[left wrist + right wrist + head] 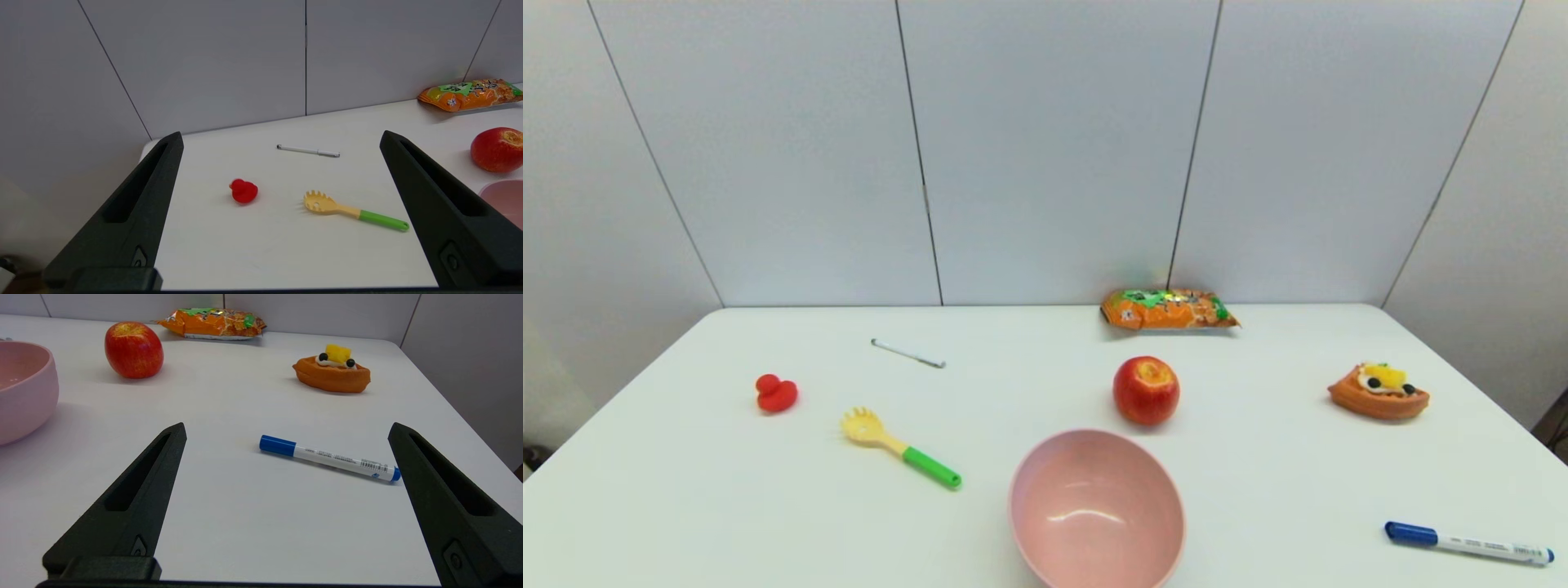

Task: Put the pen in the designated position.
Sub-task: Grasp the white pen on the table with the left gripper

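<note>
Nearest to the camera, at the front edge of the white table [1258,490], stands a round pink plastic bowl [1096,510], and a thick white marker with blue cap [1468,544] lies at the front right corner. Both arms are parked below this edge. Each wrist view shows its own 2 black fingers spread wide, so the left gripper [282,139] and the right gripper [286,430] are fully open and hold nothing.

A very slim white pen with a small dark tip [907,354] lies flat toward the back left of the table, apart from all things. In front of it are a small red toy duck [776,394] and a yellow pasta fork with green handle [900,447].

I judge the pen light, stiff and smooth, so it may roll or slip away. Best hold is at the middle of its barrel, with the fingers closing across it, close to the surface
</note>
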`<state>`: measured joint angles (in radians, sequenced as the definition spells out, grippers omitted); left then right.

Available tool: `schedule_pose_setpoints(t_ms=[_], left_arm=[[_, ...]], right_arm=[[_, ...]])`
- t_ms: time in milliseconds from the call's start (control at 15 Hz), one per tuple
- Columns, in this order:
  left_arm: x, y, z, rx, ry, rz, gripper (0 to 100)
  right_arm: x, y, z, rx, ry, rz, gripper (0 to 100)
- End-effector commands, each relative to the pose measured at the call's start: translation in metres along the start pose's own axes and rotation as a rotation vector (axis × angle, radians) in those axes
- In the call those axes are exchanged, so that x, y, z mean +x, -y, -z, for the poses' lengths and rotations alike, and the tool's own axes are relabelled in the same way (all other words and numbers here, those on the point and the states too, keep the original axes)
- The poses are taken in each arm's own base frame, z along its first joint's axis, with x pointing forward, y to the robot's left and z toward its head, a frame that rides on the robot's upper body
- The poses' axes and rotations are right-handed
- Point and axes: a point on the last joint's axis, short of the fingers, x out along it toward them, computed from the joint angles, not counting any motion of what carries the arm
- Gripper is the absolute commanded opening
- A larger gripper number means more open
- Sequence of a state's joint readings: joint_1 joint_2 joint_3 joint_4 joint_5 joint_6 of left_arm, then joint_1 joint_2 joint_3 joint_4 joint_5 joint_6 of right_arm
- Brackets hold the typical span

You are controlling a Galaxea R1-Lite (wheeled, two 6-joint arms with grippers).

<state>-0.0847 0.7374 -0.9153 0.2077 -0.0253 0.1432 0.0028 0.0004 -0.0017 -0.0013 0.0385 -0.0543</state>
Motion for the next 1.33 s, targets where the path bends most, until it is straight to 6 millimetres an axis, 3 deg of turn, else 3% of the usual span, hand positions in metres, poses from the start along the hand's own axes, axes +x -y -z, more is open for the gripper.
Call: schedule_pose_setpoints(t_ms=[67, 400, 800, 1067, 1333], left_arm=[[0.035, -0.008, -0.052, 0.107, -0.103, 0.023, 100], [0.092, -0.016, -0.1, 0.305, -0.11, 0.044, 100], [0.163, -0.013, -0.107, 0.595, -0.038, 0.299, 100], [0.209, -0.009, -0.093, 0.741, 0.027, 0.503, 100], [0.241, 0.0, -0.057, 0.746, 0.003, 0.799, 100]], right_arm=[[0.0, 0.0, 0.0, -0.001, -0.001, -0.002, 100], [0.0, 0.0, 0.0, -0.001, -0.001, 0.0, 100], [0.0, 0.0, 0.0, -0.001, -0.001, 0.0, 100], [0.0, 0.0, 0.0, -0.001, -0.001, -0.002, 100], [0.0, 0.0, 0.0, -0.001, -0.001, 0.0, 100]])
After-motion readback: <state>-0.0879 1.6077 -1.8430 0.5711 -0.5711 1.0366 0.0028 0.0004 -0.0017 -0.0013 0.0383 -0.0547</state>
